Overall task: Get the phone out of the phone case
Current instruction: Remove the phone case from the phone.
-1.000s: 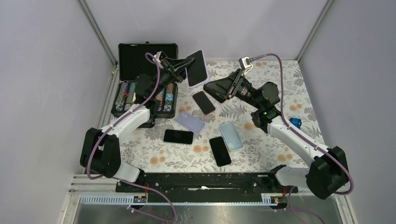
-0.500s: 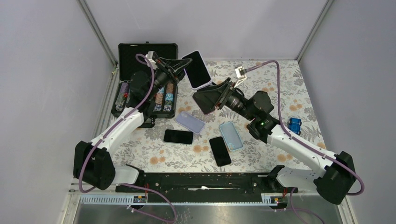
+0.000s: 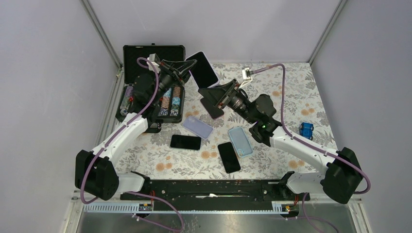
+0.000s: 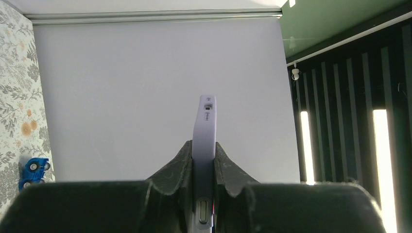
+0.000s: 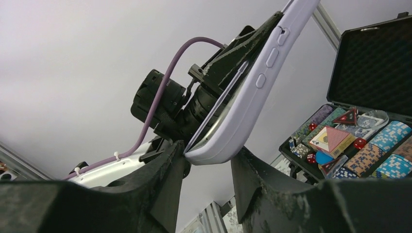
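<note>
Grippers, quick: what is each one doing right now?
Left gripper: closed, holding the cased phone.
Right gripper: astride the phone's free end; grip cannot be told.

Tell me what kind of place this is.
Likely a lab robot cell: plain grey walls on aluminium posts, two arms bolted to a rail, one gripping a cased phone, phones and cases on a flowered tablecloth.

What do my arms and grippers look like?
Both the left arm and right arm have white links with black joints; a purple cable runs along each. The left gripper and right gripper are black, with two rough wedge-shaped fingers.
</note>
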Motion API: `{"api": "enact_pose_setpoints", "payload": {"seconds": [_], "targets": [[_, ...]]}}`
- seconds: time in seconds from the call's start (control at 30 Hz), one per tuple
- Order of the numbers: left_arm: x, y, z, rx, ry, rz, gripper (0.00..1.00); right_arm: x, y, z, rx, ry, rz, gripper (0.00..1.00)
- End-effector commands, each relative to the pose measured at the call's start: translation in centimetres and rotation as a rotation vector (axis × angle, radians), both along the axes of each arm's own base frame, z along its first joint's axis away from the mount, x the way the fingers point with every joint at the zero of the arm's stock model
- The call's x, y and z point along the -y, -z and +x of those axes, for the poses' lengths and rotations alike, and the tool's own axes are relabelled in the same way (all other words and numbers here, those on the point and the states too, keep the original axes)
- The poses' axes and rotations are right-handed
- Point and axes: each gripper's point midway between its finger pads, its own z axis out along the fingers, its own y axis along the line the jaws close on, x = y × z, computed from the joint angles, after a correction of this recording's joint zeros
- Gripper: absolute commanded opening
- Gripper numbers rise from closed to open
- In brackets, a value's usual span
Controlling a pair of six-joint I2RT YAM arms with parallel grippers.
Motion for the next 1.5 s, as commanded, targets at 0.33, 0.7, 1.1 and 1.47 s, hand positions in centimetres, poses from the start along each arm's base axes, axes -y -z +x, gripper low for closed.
{"api": "enact_pose_setpoints", "payload": {"seconds": [0.33,0.7,1.1,1.47], "targets": [[-1.6,-8.0,-4.5,0.125,0.064,-0.181,0.0,0.3,3.2,2.5,-0.074,0.125,-0.059,0.2],[-1.7,-9.0,-5.4,0.013,0.162,-0.256,0.0,0.0,8.5,1.9,0.045,0.103,-0.356,0.0],[-2.7,-10.8,-6.5,0.016,0.192,-0.327,0.0,1.9,12.0,3.6,-0.069,0.159,-0.401,0.0],[-3.1,-10.2,-6.0,0.021,0.15,-0.322,0.0,1.7,10.5,3.4,-0.129,0.121,-0.289,0.29]]}}
